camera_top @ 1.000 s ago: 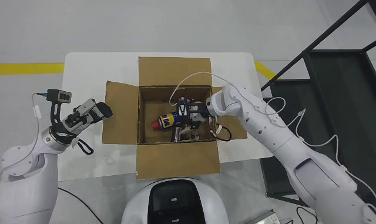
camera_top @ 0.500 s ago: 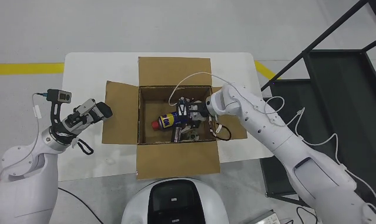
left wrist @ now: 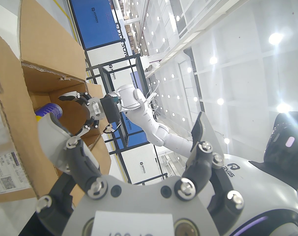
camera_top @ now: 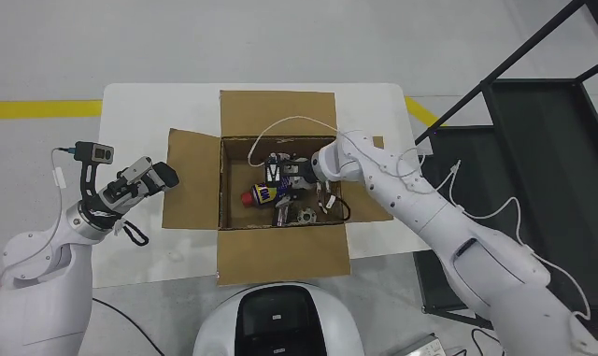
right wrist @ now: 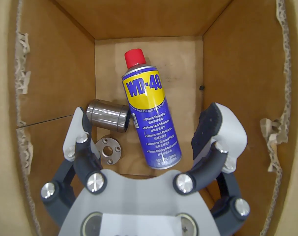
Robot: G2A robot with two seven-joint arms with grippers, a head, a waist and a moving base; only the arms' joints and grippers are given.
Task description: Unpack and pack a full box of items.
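Brown cardboard box [camera_top: 280, 249] stands open at the centre of the top view on the white counter [camera_top: 149, 113], all four flaps folded outward. Inside it, the top view gives a blue and yellow spray can [camera_top: 264, 194] lying on its side with its red cap toward the left of the frame, and the right arm [camera_top: 402, 192] reaches in from the right and covers part of the contents.

The right wrist view looks straight down into the box [right wrist: 149, 6] and lays the contents out plainly. The spray can [right wrist: 150, 114] lies flat on the floor. A steel cylinder [right wrist: 107, 119] lies touching its side, and a small round flange [right wrist: 109, 149] with bolt holes lies flat just beside the cylinder. The right jaws are spread wide and hold nothing, with one finger [right wrist: 212, 128] on either side of the can's base end, above it.

From the left wrist view the box [left wrist: 11, 104] is seen side-on. The right jaws hang open inside its mouth, and a part of the spray can [left wrist: 49, 110] shows beyond the near wall. The left jaws are also spread wide and empty. In the top view the left arm [camera_top: 93, 211] holds them at the middle left of the frame, just beside the box's left flap.
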